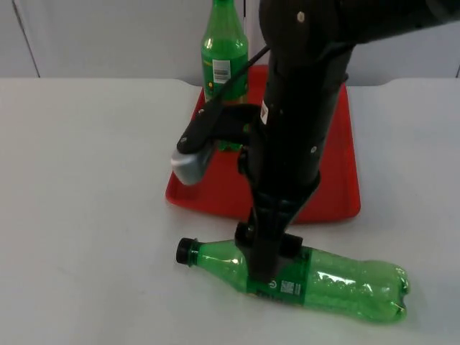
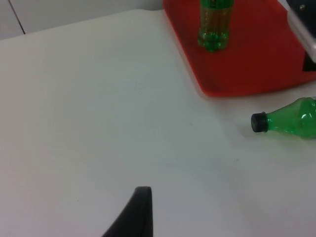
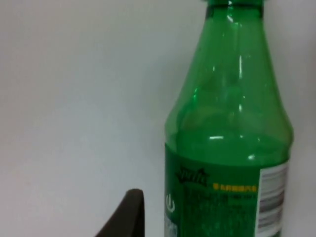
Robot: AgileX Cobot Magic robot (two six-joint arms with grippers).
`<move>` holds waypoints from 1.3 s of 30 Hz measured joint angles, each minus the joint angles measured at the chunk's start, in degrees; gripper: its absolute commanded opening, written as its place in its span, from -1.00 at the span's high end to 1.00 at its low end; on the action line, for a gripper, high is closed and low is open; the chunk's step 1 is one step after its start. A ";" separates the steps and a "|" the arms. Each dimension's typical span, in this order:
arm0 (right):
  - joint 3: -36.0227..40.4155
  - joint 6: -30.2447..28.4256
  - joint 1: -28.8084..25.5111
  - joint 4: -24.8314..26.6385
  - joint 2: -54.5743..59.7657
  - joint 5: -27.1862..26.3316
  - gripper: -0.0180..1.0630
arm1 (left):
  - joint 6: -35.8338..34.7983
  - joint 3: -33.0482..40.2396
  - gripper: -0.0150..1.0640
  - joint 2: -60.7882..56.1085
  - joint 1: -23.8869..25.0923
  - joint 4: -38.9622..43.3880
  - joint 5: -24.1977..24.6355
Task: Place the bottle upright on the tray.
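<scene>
Lying bottle (image 1: 316, 279): a green plastic bottle with a black cap is seen on its side on the white table (image 1: 86, 215), just in front of the tray's near edge, cap pointed to the picture's left in the top view; its neck and cap (image 2: 258, 122) are also seen in the left wrist view, apart from the tray; its shoulder and label (image 3: 227, 148) are seen close up in the right wrist view
Tray (image 1: 338, 180): a red tray is set on the table toward the grey partition wall; its near corner (image 2: 217, 84) is seen in the left wrist view
Standing bottle (image 1: 224, 54): a second green bottle is seen upright on the far left part of the tray, its label turned toward the camera; its lower part (image 2: 214, 24) is seen on the tray in the left wrist view
Right gripper (image 1: 264, 269): it is brought straight down over the lying bottle's label, near the shoulder; its fingers are spread, not yet closed on the bottle
Left gripper (image 2: 140, 212): it is held above bare table, well apart from the tray and both bottles; it is spread
</scene>
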 measured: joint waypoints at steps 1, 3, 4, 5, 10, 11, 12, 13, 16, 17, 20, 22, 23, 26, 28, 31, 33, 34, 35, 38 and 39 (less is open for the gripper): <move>0.00 0.00 0.00 0.00 0.52 -0.54 -0.97 | 0.00 0.00 -0.98 0.00 0.00 0.00 0.00; 0.00 0.26 0.00 0.00 1.09 -0.94 -0.97 | 0.00 0.00 -0.98 0.00 0.00 0.00 0.00; 0.00 0.34 0.00 0.00 1.79 -1.09 -0.93 | 0.00 0.00 -0.98 0.00 0.00 0.00 0.00; 0.00 0.49 0.00 0.00 2.12 -1.31 -0.90 | 0.00 0.00 -0.98 0.00 0.00 0.00 0.00; 0.00 0.92 0.00 0.00 3.73 -2.31 -0.80 | 0.00 0.00 -0.98 0.00 0.00 0.00 0.00; 0.00 1.01 0.14 0.00 3.99 -2.70 -0.80 | 0.00 0.00 -0.98 0.00 0.00 0.00 0.00; 0.16 1.10 0.43 0.00 4.09 -3.59 -0.80 | 0.00 0.00 -0.98 0.00 0.00 0.00 0.00; 0.16 1.10 0.43 0.00 4.09 -3.59 -0.80 | 0.00 0.00 -0.98 0.00 0.00 0.00 0.00; 1.32 1.10 1.11 0.00 4.09 -5.81 -0.80 | 0.00 0.00 -0.98 0.00 0.00 0.00 0.00; 1.89 1.10 1.48 0.00 4.09 -6.70 -0.80 | 0.00 0.00 -0.98 0.00 0.00 0.00 0.00; 3.35 1.10 1.85 0.00 4.18 -8.35 -0.80 | 0.00 0.00 -0.98 0.00 0.00 0.00 0.00; 4.61 1.46 1.85 0.11 4.18 -10.27 -0.80 | 0.00 0.00 -0.98 0.00 0.00 0.00 0.00; 4.61 1.46 1.85 0.11 4.18 -10.27 -0.80 | 0.00 0.00 -0.98 0.00 0.00 0.00 0.00; 6.44 1.50 1.85 0.11 4.18 -12.71 -0.80 | 0.00 0.00 -0.98 0.00 0.00 0.10 0.00; 7.28 1.59 1.85 0.11 4.18 -14.03 -0.80 | 0.00 0.00 -0.98 0.00 0.00 0.10 0.00; 7.72 1.59 1.85 0.11 4.18 -14.73 -0.78 | 0.00 0.00 -0.98 0.00 0.00 0.10 0.00; 7.72 1.70 1.85 0.11 4.18 -14.99 -0.74 | 0.00 0.00 -0.98 0.00 0.00 0.10 0.00; 7.72 1.70 1.85 0.11 4.18 -14.99 -0.72 | 0.00 0.00 -0.98 0.00 0.00 0.10 0.00; 7.72 1.70 1.85 0.11 4.18 -15.27 -0.72 | 0.00 0.00 -0.98 0.00 0.00 0.10 0.00; 7.72 1.70 1.95 0.11 4.46 -15.49 -0.70 | 0.00 0.00 -0.98 0.00 0.00 0.10 0.00; 7.72 1.70 1.95 0.11 4.46 -15.49 -0.70 | 0.00 0.00 -0.98 0.00 0.00 0.10 0.00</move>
